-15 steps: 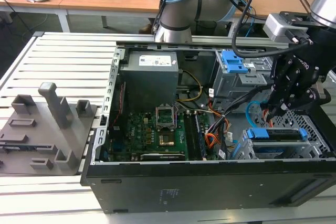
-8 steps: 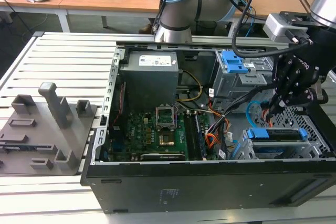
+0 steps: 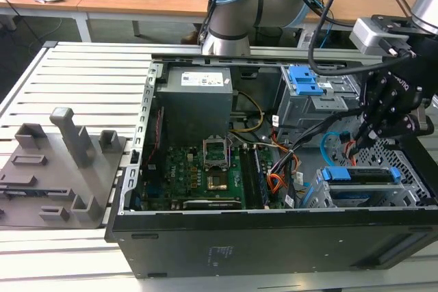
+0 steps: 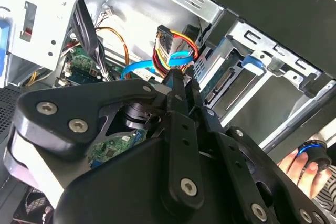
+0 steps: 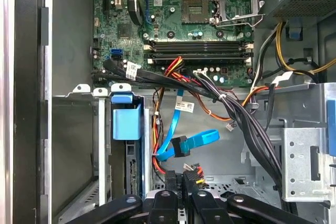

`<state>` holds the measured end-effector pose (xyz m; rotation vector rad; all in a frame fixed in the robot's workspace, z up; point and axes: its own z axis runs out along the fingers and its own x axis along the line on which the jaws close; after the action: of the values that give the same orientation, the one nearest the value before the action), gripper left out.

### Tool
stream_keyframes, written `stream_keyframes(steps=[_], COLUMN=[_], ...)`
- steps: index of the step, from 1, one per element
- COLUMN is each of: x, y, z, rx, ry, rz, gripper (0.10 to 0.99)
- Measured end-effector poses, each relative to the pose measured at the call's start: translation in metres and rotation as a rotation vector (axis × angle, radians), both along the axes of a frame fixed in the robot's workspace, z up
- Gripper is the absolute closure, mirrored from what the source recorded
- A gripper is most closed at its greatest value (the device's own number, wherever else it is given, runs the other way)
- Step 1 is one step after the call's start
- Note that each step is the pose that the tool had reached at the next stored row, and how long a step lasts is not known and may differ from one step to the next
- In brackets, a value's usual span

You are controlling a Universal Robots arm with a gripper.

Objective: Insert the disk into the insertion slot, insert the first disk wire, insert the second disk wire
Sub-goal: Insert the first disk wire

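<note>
The jaws of the gripper (image 5: 184, 180) stand close together, clamped on the small dark plug of the first disk wire (image 5: 192, 170). Its red, orange and black strands go away from the fingertips. In the second wrist view the same bundle (image 4: 173, 51) bends over the fingertips, and behind it the blue frame of the disk (image 4: 253, 61) sits inside grey metal.

Just beside the plug, in the first wrist view, the second disk wire (image 5: 197, 140) makes a light blue loop with a dark piece on it; it is not in the jaws. This view also gives the green motherboard (image 5: 199, 19).

In the exterior view the gripper is at about 3 o'clock of the open computer case (image 3: 274, 244). The disk lies at 6 o'clock from the gripper, already inside the insertion slot (image 3: 383, 154). The taller cage (image 3: 321, 104) is at 10 o'clock from the gripper.

The second wrist view adds a person's hand (image 4: 302, 163), outside the case.

I count one disk, several wire bundles, one blue cable, two blue latches (image 3: 304, 80) and one hand.
</note>
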<state>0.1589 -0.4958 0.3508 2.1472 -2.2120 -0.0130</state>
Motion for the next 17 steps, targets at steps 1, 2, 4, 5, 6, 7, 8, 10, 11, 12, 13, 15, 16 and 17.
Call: stream_keyframes(steps=[1, 2, 4, 5, 6, 7, 8, 10, 11, 12, 13, 15, 16, 17], x=[0.0, 0.0, 0.0, 0.0001, 0.0, 0.0, 0.0, 0.0, 0.0, 0.0, 0.0, 0.0, 0.0, 0.0], y=[-0.0008, -0.0027, -0.0063, -0.008, -0.009, -0.01, -0.0114, -0.0152, -0.0161, -0.0172, -0.0181, -0.02, -0.0217, -0.0227], z=[0.0, 0.0, 0.0, 0.0, 0.0, 0.0, 0.0, 0.0, 0.0, 0.0, 0.0, 0.0, 0.0, 0.0], rx=[0.0, 0.0, 0.0, 0.0, 0.0, 0.0, 0.0, 0.0, 0.0, 0.0, 0.0, 0.0, 0.0, 0.0], ry=[0.0, 0.0, 0.0, 0.0, 0.0, 0.0, 0.0, 0.0, 0.0, 0.0, 0.0, 0.0, 0.0, 0.0], rz=[0.0, 0.0, 0.0, 0.0, 0.0, 0.0, 0.0, 0.0, 0.0, 0.0, 0.0, 0.0, 0.0, 0.0], gripper=[0.914, 0.914, 0.914, 0.914, 0.914, 0.914, 0.914, 0.914, 0.914, 0.914, 0.914, 0.914, 0.914, 0.914])
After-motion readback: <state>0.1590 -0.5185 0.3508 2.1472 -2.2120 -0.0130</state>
